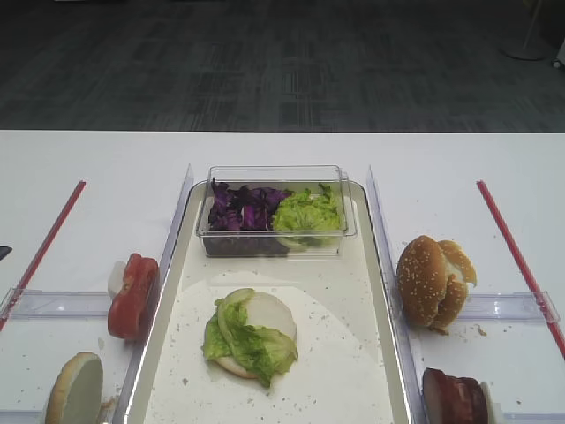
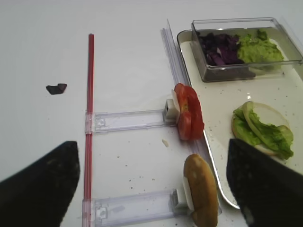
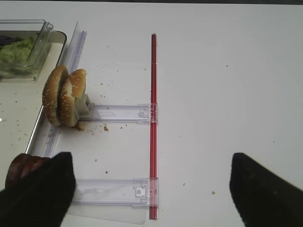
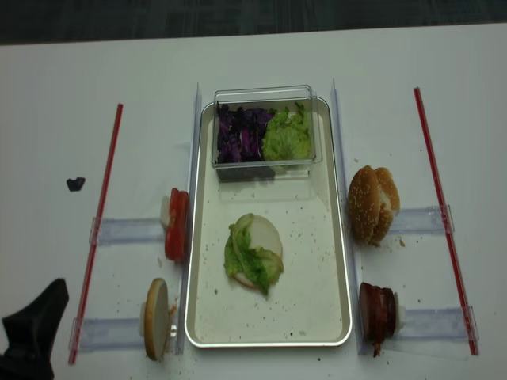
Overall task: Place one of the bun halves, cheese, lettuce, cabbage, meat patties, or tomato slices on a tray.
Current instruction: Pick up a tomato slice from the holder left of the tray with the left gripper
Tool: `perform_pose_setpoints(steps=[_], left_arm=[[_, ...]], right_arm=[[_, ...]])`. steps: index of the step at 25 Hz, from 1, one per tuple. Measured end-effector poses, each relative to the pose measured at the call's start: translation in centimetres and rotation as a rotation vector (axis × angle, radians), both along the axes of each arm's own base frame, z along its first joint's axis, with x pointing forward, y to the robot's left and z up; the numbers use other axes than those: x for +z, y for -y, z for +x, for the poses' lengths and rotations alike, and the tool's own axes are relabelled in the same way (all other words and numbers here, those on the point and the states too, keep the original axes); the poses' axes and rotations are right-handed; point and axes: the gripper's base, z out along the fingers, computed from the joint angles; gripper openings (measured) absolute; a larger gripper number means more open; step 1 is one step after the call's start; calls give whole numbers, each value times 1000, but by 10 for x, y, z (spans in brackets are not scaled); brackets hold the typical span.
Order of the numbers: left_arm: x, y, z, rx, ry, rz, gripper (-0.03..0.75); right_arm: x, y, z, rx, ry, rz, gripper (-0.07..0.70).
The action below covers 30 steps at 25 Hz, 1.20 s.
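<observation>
Tray (image 4: 337,237): centre of frame, a bun half (image 4: 263,237) face-up with lettuce (image 4: 245,260) draped over it.
Left gripper (image 2: 151,184): jaws spread wide, empty, low in its wrist view.
Right gripper (image 3: 151,189): fingers wide apart, nothing between them.
Next pick, my guess: tomato slices (image 2: 188,118), standing on edge just left of the tray rim.
Tip: descend straddling one slice, close gently, lift clear of the rim.
Risk: slices toppling together.

Entry: partly seen items

Just beside my right gripper's (image 3: 151,189) left finger, meat patties (image 3: 21,168) half hidden; below my left gripper (image 2: 151,184), bun half (image 2: 201,198) cropped by frame edge.
</observation>
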Motion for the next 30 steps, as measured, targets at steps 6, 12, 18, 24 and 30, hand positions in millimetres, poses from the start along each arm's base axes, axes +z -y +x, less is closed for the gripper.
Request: perform_pose_setpoints(steps=[6, 12, 18, 24, 30], left_arm=[[21, 0, 53, -21, -157, 18, 578], [39, 0, 115, -44, -349, 24, 556], [30, 0, 172, -69, -589, 20, 548], [-3, 0, 217, -77, -773, 13, 547], [-43, -1, 246, -79, -923, 7, 547]], right_arm=[[0, 0, 0, 0, 0, 0, 674], [0, 0, 0, 1, 0, -2, 674], [0, 0, 0, 2, 0, -4, 674], [0, 0, 0, 3, 0, -5, 675], [0, 0, 0, 3, 0, -5, 675]])
